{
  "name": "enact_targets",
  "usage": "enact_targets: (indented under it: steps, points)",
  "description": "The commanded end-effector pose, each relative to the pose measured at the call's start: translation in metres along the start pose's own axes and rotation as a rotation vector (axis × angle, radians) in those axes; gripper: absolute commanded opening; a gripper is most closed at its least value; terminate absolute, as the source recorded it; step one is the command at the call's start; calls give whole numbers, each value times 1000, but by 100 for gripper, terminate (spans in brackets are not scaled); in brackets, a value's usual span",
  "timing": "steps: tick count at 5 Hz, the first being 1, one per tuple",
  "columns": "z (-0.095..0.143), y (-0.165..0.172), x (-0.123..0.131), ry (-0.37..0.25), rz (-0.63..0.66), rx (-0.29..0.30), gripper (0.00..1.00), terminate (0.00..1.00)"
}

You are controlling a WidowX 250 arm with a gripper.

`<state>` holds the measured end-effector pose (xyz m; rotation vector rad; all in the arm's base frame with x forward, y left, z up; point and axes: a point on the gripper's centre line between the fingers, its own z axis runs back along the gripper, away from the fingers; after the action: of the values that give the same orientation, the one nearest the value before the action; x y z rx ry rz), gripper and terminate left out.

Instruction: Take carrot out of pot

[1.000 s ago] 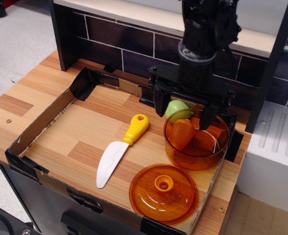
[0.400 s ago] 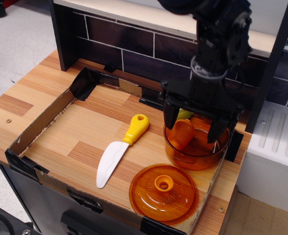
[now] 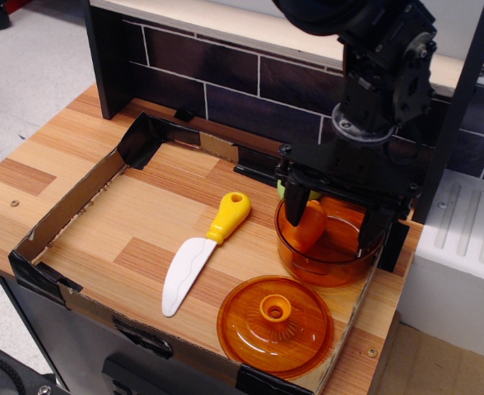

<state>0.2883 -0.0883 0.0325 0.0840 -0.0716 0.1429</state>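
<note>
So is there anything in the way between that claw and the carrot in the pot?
Nothing visible blocks it. The lid lies off on the board in front, so the pot is open on top. The open gripper hangs right over it, one finger at the carrot. The pot's wall surrounds the carrot.

The arm runs off the top edge, so its upper part is out of sight; the claw (image 3: 334, 216) covers the far rim of the pot (image 3: 328, 259) and the top of the carrot (image 3: 308, 228); whether its fingers touch the carrot cannot be told; only a sliver of the green fruit (image 3: 281, 190) shows left of the claw; the counter (image 3: 86, 164) is cut off at the left edge.
</note>
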Motion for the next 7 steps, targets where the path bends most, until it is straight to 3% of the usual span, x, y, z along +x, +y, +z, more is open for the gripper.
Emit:
enact_targets:
  steps: [1, 7]
  points:
    - [2, -1, 3, -39, -3, 7, 100, 0]
    - [-16, 1, 0, -43, -7, 45, 100, 0]
